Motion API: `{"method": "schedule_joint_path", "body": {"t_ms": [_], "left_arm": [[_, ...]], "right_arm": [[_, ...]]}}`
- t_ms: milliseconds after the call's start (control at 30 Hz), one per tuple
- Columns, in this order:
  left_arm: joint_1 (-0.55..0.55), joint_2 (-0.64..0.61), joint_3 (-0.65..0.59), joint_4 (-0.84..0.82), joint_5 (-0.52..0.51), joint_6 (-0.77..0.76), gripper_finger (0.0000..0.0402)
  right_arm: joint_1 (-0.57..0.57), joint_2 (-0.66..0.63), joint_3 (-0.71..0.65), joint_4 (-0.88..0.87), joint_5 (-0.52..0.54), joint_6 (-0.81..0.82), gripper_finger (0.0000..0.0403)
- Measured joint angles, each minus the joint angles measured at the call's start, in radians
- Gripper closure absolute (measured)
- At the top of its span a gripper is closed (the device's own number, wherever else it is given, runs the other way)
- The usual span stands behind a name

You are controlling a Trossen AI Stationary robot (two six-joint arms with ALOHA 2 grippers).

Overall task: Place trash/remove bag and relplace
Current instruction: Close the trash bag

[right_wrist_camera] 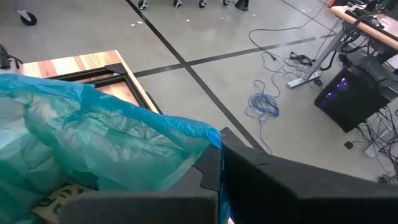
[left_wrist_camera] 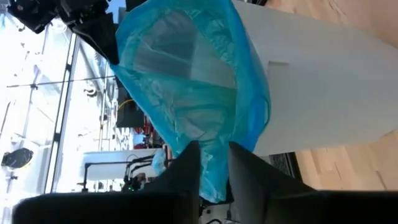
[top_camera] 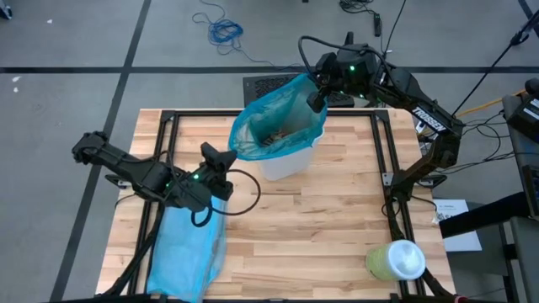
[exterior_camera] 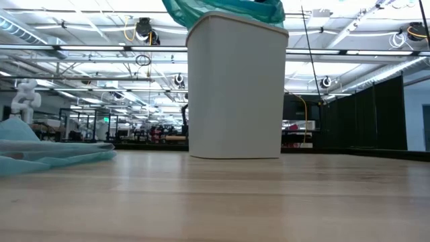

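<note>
Near edge of the wooden table [top_camera: 320, 227]: a pale-green container with white top [top_camera: 396, 260] standing at the right corner, and a sky-blue spare bag [top_camera: 187, 248] flat at the left. No readable label on either; white lettering on the right arm [top_camera: 429, 118] reads TROSSEN. The table is light planks with a black frame; grey floor with dark lines and a blue cable coil [top_camera: 223, 30] beyond.

Mid-table, the left gripper [top_camera: 221, 158] is at the near-left rim of the teal bag [top_camera: 278, 126], fingers [left_wrist_camera: 186, 168] narrowly apart with a fold of plastic between them; grip unclear.

The bag lines a white bin [exterior_camera: 235, 87], with brown trash scraps [top_camera: 274, 135] inside.

Far side, the right gripper [top_camera: 317, 99] is clamped on the bag's rim.
</note>
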Motion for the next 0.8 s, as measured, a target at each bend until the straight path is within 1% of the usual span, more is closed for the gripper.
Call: {"method": "schedule_joint_path", "body": {"t_ms": [100,167,267,333,500,600,667,800], "left_arm": [[0.012,0.0,0.0,0.015,0.0,0.001,0.0384],[0.02,0.0,0.0,0.017,0.001,0.001,0.0395],[0.022,-0.004,0.0,0.036,0.001,0.015,0.0399],[0.022,-0.011,0.0,0.062,0.001,0.046,0.04],[0.022,-0.037,0.001,0.136,0.001,0.112,0.04],[0.022,-0.057,0.001,0.144,0.006,0.104,0.0401],[0.022,-0.063,0.002,0.125,0.044,0.058,0.0401],[0.002,-0.056,0.001,0.029,0.169,-0.008,0.0399]], "right_arm": [[0.0,0.0,0.0,0.001,0.0,0.0,0.0403],[0.0,0.0,0.0,0.002,0.0,0.0,0.0403],[0.0,0.0,0.0,0.012,0.009,-0.006,0.0395],[0.0,-0.001,0.0,0.033,0.015,-0.021,0.0382],[0.0,-0.007,0.0,0.113,0.016,-0.054,0.0332],[0.0,-0.008,0.0,0.154,0.016,-0.066,0.03],[0.0,-0.011,0.0,0.16,0.016,-0.071,0.028],[0.0,-0.012,0.0,0.149,0.014,-0.075,0.0247]]}}
